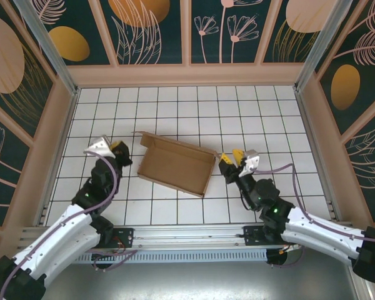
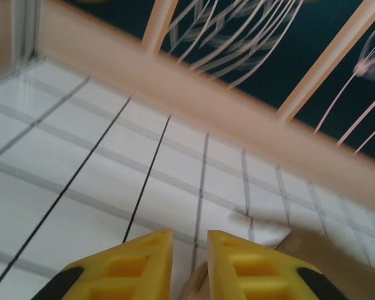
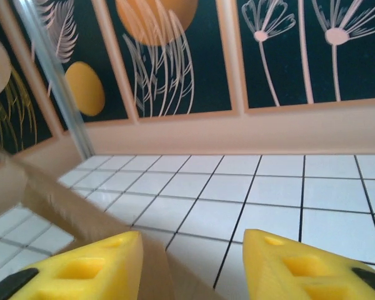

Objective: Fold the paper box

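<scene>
Top external view: the paper box [image 1: 175,164] sits in the middle of the table [image 1: 269,119] as a shallow open tray, walls up, between the two arms.
Left end effector [image 1: 119,149]: just left of the box, apart from it. The left wrist view shows its fingers [image 2: 131,269] at a narrow gap, with nothing clearly gripped.
Right end effector [image 1: 230,159]: just beside the box's right corner, jaws fairly wide and unloaded. A cardboard wall runs past one finger [image 3: 81,269].
Handling: looks light and stiff, bending only at creases, and likely to skate on smooth tiles. Pinch a thin wall edge or flap and brace the opposite side.
Hard to read: the left wrist picture is blurred, a tan sliver low between the fingers can't be named, and I can't tell whether any flaps are left to fold.
</scene>
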Controlling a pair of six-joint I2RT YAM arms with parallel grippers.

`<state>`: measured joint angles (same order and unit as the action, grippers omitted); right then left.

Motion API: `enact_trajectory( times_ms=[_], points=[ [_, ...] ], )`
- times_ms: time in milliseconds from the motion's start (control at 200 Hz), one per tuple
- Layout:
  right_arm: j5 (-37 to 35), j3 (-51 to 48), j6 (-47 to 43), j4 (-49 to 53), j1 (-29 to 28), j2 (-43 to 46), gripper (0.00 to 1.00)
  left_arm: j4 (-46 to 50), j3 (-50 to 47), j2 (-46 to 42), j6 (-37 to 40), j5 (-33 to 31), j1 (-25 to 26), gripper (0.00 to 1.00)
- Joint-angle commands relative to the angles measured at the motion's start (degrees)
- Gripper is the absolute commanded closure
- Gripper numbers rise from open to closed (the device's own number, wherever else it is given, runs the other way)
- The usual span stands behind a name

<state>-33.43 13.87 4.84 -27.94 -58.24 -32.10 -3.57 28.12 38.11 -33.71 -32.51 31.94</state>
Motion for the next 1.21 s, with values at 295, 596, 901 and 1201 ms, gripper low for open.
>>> enact_trajectory(
  times_ms=[295, 596, 901, 1201],
  points=[
    [13.58, 29.71, 10.55, 22.33, 10.52, -18.52, 0.76, 8.17, 33.56, 24.24, 9.72, 13.26, 0.15, 0.79],
    [28.38, 43.10, 13.53, 34.20, 15.36, -34.08, 0.73, 7.92, 41.38, 39.27, 0.41, 31.66, -4.08, 0.80],
    [30.73, 38.32, 12.83, 34.29, 10.22, -38.76, 0.72, 5.93, 30.41, 37.83, -3.49, 38.65, -4.97, 0.82],
    [29.99, 32.76, 14.79, 32.09, 7.79, -38.81, 0.72, 3.72, 17.44, 32.02, -6.26, 39.20, -4.96, 0.83]
  ],
)
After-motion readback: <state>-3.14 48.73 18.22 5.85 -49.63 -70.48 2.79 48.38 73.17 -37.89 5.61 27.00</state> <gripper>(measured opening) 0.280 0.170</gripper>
